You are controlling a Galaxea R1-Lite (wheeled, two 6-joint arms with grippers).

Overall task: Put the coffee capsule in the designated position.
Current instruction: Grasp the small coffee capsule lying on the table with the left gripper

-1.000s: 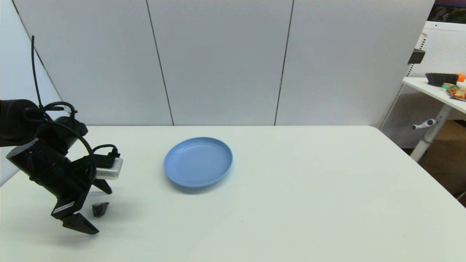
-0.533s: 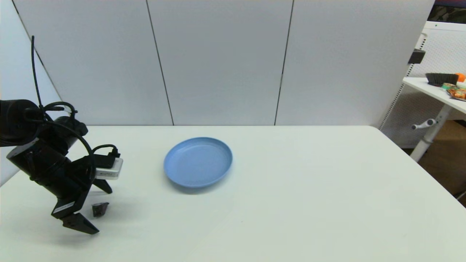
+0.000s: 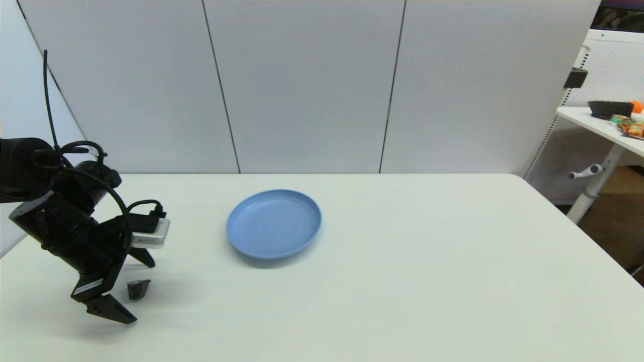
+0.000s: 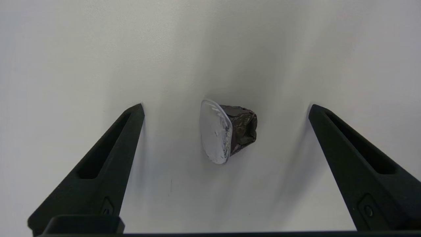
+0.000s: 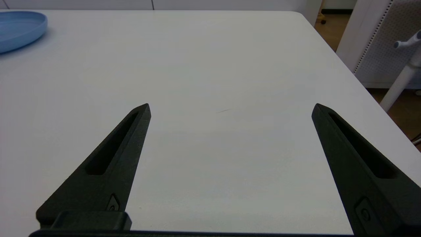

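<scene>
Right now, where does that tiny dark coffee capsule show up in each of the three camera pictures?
Head view: the coffee capsule lies on its side on the white table, low at the picture's left, between the open fingers of the left end effector.
Left wrist view: near the middle, pale foil face showing, between the two black fingers.
Right wrist view: not in it.
Shared landmark: the blue plate, also seen in the right wrist view.

Right claw [image 5: 230,108] perhaps off-frame past the near edge.
</scene>
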